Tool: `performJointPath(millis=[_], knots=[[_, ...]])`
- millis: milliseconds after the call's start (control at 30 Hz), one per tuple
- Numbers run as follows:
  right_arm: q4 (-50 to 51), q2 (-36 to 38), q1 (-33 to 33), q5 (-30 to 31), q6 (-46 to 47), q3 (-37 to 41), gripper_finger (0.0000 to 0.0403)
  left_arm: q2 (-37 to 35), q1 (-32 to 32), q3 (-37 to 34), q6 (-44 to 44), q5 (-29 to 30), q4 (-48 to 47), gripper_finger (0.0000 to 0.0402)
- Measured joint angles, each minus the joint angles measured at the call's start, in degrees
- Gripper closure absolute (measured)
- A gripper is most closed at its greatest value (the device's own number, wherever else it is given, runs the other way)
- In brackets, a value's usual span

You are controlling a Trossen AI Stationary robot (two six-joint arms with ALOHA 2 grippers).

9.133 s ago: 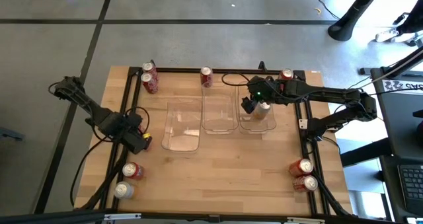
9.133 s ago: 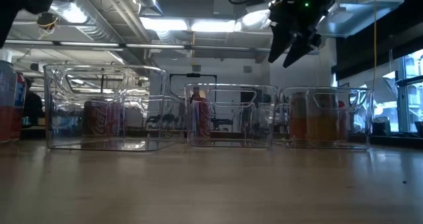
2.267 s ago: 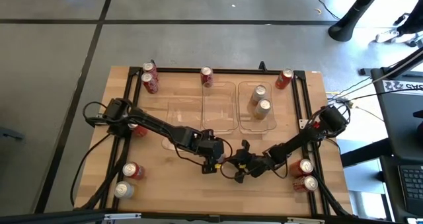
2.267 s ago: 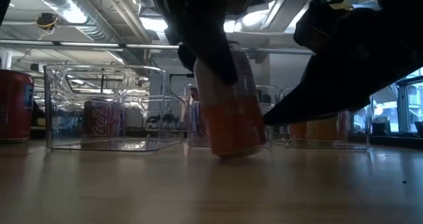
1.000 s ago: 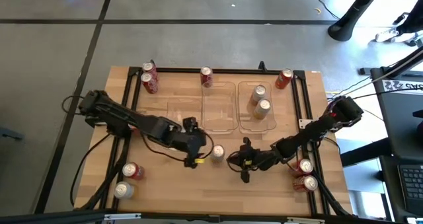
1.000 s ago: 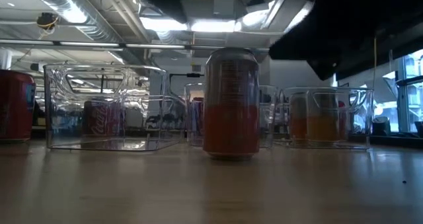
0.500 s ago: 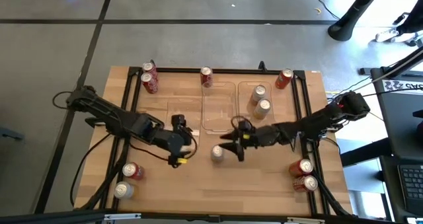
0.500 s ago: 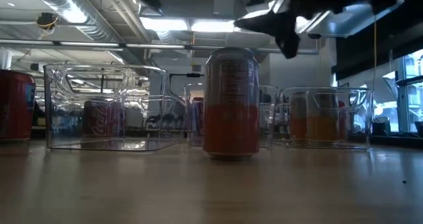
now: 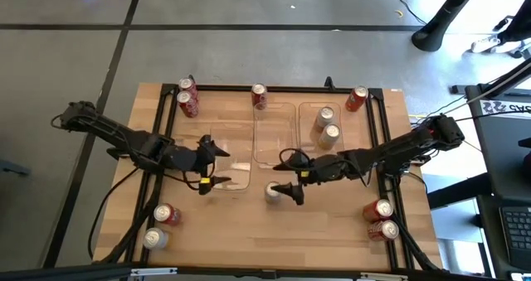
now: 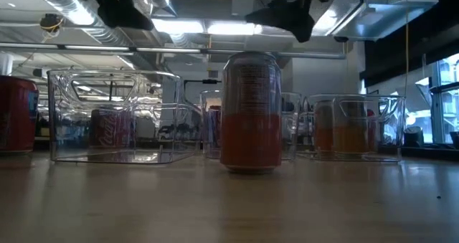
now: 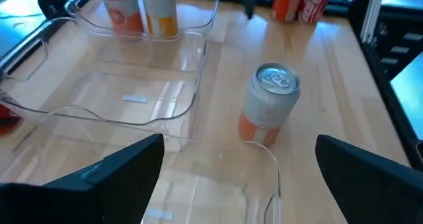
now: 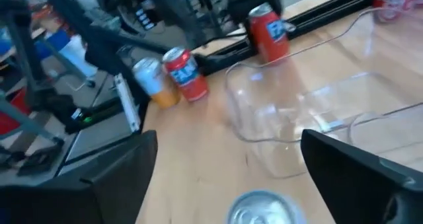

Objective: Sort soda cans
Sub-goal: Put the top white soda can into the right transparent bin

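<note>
High view: silver and orange-red can (image 9: 272, 191) stood upright on worktop (image 9: 332, 223) in front of middle tray (image 9: 275, 144); right tool (image 9: 292, 186) spread wide just beside it; left tool (image 9: 207, 163) wide over left tray (image 9: 227, 167) | Low view: can (image 10: 250, 112) alone, untouched | Left wrist view: can (image 11: 270, 113) beside tray rim.

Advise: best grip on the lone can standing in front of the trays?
Pinch the can across its round body, coming down from above: it stands upright with free table all round. The right gripper, open, is almost over it already; the left gripper is over the left tray.
</note>
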State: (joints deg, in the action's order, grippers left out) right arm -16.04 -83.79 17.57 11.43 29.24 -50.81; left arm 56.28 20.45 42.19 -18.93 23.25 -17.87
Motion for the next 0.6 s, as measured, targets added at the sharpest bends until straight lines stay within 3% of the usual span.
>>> performJointPath(millis=[167,600], knots=[[-0.2,-3.7,1.8,4.4,-5.5,0.1,0.0046,-1.6,0.0,-4.5,1.6,0.0,7.3,0.002],[-0.8,-11.9,1.5,5.0,-10.7,0.1,0.0047,-1.1,-0.2,-5.0,-0.4,0.0,7.5,0.002]])
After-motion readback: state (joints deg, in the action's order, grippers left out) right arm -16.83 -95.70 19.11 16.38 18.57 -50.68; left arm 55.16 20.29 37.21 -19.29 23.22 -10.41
